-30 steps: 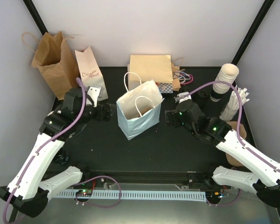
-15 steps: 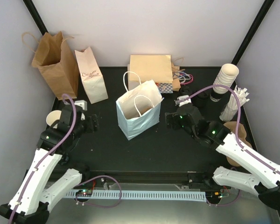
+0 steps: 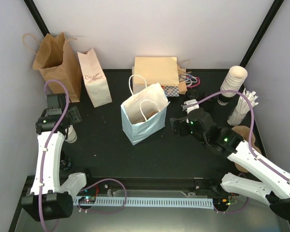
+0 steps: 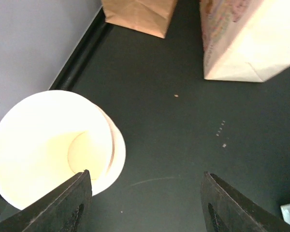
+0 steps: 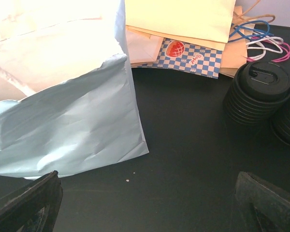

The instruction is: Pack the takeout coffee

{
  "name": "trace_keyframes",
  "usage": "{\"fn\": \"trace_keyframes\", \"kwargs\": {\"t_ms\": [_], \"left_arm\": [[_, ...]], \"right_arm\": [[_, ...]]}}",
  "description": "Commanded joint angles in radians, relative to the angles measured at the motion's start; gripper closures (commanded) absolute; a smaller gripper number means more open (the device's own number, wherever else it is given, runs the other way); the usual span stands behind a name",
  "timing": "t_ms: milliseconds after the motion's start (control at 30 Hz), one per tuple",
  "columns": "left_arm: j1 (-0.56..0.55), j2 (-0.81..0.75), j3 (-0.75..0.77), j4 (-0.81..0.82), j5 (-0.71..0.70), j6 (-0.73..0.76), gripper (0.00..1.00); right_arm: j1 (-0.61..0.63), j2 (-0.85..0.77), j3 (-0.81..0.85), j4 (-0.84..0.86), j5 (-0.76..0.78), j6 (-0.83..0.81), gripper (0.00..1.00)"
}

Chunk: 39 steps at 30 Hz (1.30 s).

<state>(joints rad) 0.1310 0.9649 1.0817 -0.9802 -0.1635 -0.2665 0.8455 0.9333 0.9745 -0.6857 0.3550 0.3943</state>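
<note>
left fingers spread wide, gripping nothing — lidless paper cup stands upright just outside one finger, at the bench edge by the wall. right fingers spread too, empty — pale blue bag on one side, black lid stack on the other.

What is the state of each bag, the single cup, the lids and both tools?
Small cream paper cup: upright, no lid, empty.
Light blue paper bag: upright, mouth open.
Tall brown paper bag: upright, mouth open.
Round black plastic lids: stacked.
Left tool: open, holding nothing.
Right tool: open, holding nothing.
</note>
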Motion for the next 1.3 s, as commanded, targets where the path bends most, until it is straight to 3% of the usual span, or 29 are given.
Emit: {"fn": "trace_keyframes", "kwargs": {"t_ms": [0,433,667,967,1267], "left_arm": [[0.058,0.046,0.052,0.049,0.018,0.031,0.36],[0.093,0.222,0.145,-0.017,-0.015,0.017,0.4],[0.129,0.269,0.165,-0.047,-0.006,0.003,0.67],[0.17,0.252,0.123,-0.034,0.01,-0.005,0.63],[0.176,0.256,0.091,-0.016,0.06,-0.028,0.66]], "right_arm": [[-0.005,-0.043,0.008,-0.017,-0.022,-0.031,0.0],[-0.006,-0.096,-0.026,-0.014,-0.013,-0.032,0.0],[-0.007,-0.114,-0.039,-0.002,-0.041,-0.057,0.0],[-0.006,-0.113,-0.037,0.005,-0.086,-0.067,0.0],[-0.006,-0.125,-0.042,0.009,-0.09,-0.067,0.0]]}}
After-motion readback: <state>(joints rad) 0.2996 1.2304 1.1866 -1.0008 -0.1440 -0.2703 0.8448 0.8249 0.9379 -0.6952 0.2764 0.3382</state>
